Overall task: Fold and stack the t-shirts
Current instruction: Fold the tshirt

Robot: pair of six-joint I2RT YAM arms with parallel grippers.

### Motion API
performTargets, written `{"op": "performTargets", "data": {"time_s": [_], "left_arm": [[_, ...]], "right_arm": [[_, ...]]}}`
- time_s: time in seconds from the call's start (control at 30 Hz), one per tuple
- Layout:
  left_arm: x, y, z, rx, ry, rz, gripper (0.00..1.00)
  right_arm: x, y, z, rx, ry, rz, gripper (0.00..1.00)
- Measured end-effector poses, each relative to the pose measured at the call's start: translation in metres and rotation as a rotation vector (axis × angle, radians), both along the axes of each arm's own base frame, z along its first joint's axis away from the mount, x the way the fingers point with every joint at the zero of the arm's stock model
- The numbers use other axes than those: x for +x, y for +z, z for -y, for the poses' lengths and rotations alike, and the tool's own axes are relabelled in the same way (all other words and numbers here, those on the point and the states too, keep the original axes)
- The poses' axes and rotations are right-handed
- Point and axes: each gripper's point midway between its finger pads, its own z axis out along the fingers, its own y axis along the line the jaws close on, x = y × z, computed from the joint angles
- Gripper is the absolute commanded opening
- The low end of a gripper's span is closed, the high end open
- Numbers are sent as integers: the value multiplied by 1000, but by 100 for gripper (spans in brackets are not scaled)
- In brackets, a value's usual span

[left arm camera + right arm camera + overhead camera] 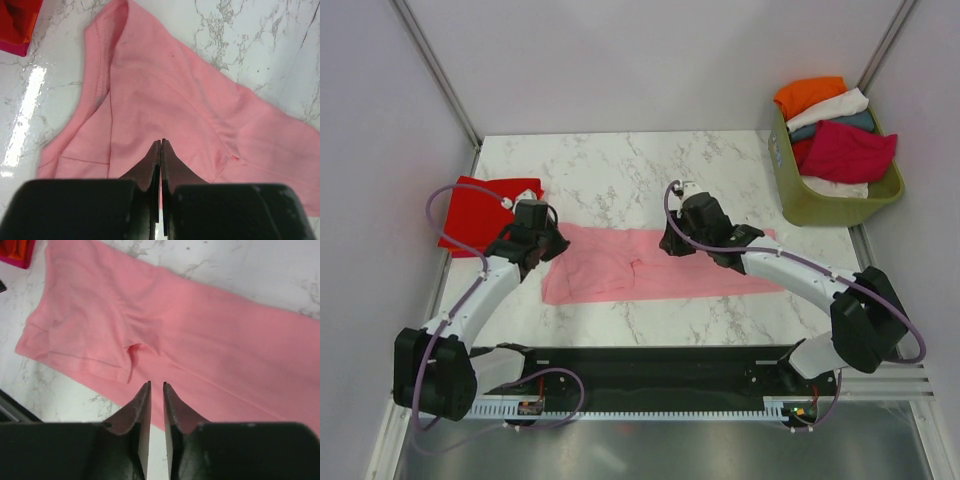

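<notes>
My left gripper (161, 144) was pinched fully shut over the pink t-shirt (650, 268) spread mid-table, but I couldn't tell if it caught cloth. My right gripper (156, 386) was open just a slit, holding nothing. It looked like the grab before a fold, so next I'd need both ends gripped and lifted evenly. The red t-shirt (485, 205) lay beyond, with more in the basket (825, 210).

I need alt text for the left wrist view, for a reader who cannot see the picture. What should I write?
A pale pink t-shirt lies creased on a white marble table. The left gripper, black fingers shut, reaches over it from the bottom edge; red cloth shows top left.
</notes>
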Motion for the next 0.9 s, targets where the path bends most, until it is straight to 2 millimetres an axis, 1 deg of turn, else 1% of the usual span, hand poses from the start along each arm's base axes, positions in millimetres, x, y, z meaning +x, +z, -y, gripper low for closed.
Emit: {"op": "performTargets", "data": {"time_s": [0.03,0.07,0.1,0.23,0.3,0.4,0.5,0.67,0.8,0.9], "left_arm": [[0,-2,0,1,1,-5,2],[0,-4,0,2,2,-13,2],[0,-7,0,2,3,-22,2],[2,-26,2,3,21,-94,2],[5,-32,3,-3,37,-118,2],[9,-39,2,-14,85,-144,2],[14,-47,3,-21,112,-175,2],[30,-61,5,-7,142,-222,2],[39,-75,2,25,166,-269,2],[47,-86,2,49,177,-317,2]], "right_arm": [[0,-1,7,-17,-21,3,14],[0,-4,16,-40,-46,5,1],[-1,-7,22,-55,-62,2,0],[-2,-30,55,-132,-147,-38,0],[-3,-44,72,-174,-191,-61,0],[-9,-58,90,-230,-231,-82,0],[-14,-68,105,-280,-266,-94,0],[-17,-76,119,-332,-304,-103,0],[-17,-79,123,-351,-318,-103,0],[-19,-91,124,-378,-313,-131,0]]}}
